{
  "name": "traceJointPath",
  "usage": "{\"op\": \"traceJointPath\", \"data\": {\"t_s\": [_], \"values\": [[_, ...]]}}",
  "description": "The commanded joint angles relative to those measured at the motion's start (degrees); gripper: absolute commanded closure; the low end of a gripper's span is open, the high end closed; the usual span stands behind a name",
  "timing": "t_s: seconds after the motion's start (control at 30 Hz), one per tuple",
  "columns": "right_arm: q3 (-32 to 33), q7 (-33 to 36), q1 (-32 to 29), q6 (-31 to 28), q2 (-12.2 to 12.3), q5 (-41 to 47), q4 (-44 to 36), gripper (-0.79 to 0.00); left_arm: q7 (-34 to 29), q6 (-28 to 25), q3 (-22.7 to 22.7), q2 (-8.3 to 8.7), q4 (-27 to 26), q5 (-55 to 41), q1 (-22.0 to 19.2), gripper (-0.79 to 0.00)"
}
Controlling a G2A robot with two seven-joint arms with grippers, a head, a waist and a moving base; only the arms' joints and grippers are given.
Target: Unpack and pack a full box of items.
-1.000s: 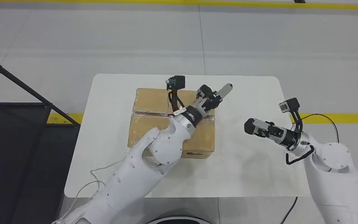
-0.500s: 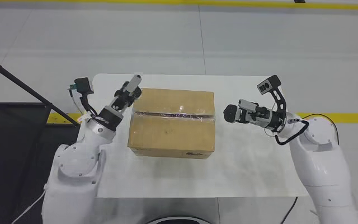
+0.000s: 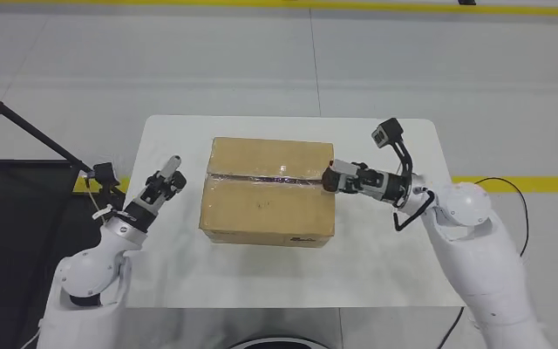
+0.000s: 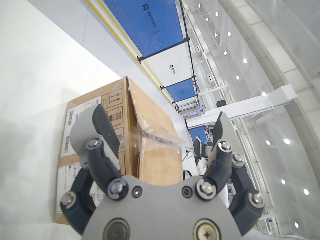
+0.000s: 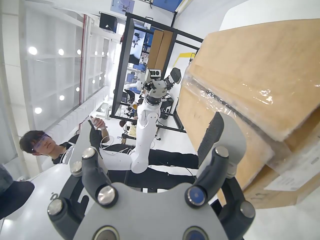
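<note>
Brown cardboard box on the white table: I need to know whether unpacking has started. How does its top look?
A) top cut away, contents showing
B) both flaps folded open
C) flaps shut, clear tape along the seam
C: in the top view the brown cardboard box has its flaps lying flat and closed, with shiny clear tape running along the seam between them.

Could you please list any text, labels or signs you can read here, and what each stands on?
Box side: handling pictograms, among them two upward arrows; no words.
White labels on the box: barcodes and short codes, too small to read surely.
Blue panel behind: a white brand logo, left unquoted.
</note>
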Motion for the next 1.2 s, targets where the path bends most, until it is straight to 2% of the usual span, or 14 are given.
{"op": "traceJointPath", "data": {"t_s": [0.0,0.27,0.47,0.8,1.17], "values": [[-1.63,-0.68,1.18,0.69,-0.38,-0.07,0.87,-0.785,-0.8,-0.42,0.88,0.09,0.86,-0.09,-0.61,-0.785],[-6.7,-4.63,5.32,4.51,-1.77,-2.97,5.89,-0.785,-3.18,-2.09,4.58,0.38,3.44,-0.21,-2.51,-0.785],[-8.96,-4.69,7.54,6.29,-2.63,-2.53,9.33,-0.785,-4.11,-2.33,6.29,0.61,4.64,-0.49,-3.36,-0.785],[-13.48,-4.91,10.79,6.73,-4.5,-1.75,13.41,-0.785,-4.83,-3.09,8.05,0.94,5.03,-2.67,-3.27,-0.785],[-21.23,-6.05,16.05,5.08,-8.55,1.93,19.36,-0.785,-4.42,-3.57,9.56,1.29,5.43,-3.63,-3.14,-0.785]]}}
